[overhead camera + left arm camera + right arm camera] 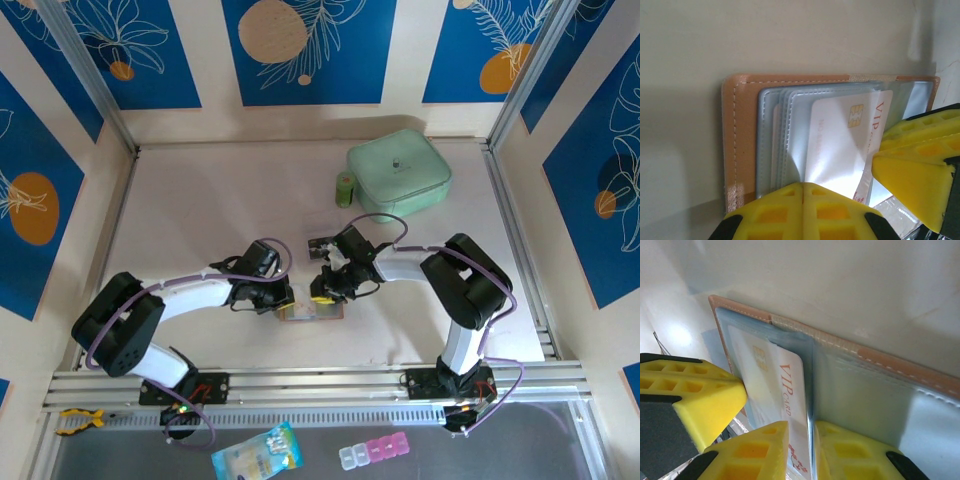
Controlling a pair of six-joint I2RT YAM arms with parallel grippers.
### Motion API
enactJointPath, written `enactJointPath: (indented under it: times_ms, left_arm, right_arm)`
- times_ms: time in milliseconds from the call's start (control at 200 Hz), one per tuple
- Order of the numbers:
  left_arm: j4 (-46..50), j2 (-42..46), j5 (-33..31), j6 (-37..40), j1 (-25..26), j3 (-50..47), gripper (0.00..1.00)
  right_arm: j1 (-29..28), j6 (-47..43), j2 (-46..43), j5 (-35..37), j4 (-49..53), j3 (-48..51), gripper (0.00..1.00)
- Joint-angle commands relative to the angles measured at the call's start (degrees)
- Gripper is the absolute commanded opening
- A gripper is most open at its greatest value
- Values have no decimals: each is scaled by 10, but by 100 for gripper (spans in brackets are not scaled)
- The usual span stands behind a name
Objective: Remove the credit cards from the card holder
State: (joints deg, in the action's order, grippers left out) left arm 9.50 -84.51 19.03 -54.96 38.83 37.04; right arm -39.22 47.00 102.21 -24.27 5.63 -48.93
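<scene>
The pale table [200, 200] carried a mint-green zip pouch [400, 178] at its far right, with a small green bottle [344, 189] just beside it, both well apart from the work. The left arm [190, 295] and right arm [440, 275] reached inward and met near the front middle, over the card holder [310, 312].

The holder lay spread open and flat on the table, tan cover down and clear sleeves up, most likely so a card could slide out sideways. The left jaws were together, their yellow fingers [775, 212] set on the holder's near edge. That looked like an anchor to keep the wallet from being dragged along, though whether they pinched the edge or only pressed it could not be told.

A white credit card [840, 145] with a gold chip and red VIP lettering sat in the top sleeve, its outer end jutting past the sleeve's edge. The right jaws were closing on that end, one finger [765, 450] to each face. The grip would lie just beside the left jaws, so the pull would run away from the pinned edge.
</scene>
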Motion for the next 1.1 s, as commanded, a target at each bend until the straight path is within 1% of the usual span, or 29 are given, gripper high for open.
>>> enactJointPath:
  times_ms: [0,540,830,1095]
  left_arm:
    - [23,-8,-9,7,5,2,4]
    - [23,-7,-10,6,5,4,4]
    - [26,-5,-11,6,5,4,4]
    - [28,-6,-12,6,5,5,4]
  right_arm:
    - [1,4,7,-13,3,6,21]
    - [6,18,-1,-46,-51,27,17]
    - [9,12,-16,-27,-33,34,11]
    - [20,-9,-40,-6,2,39,9]
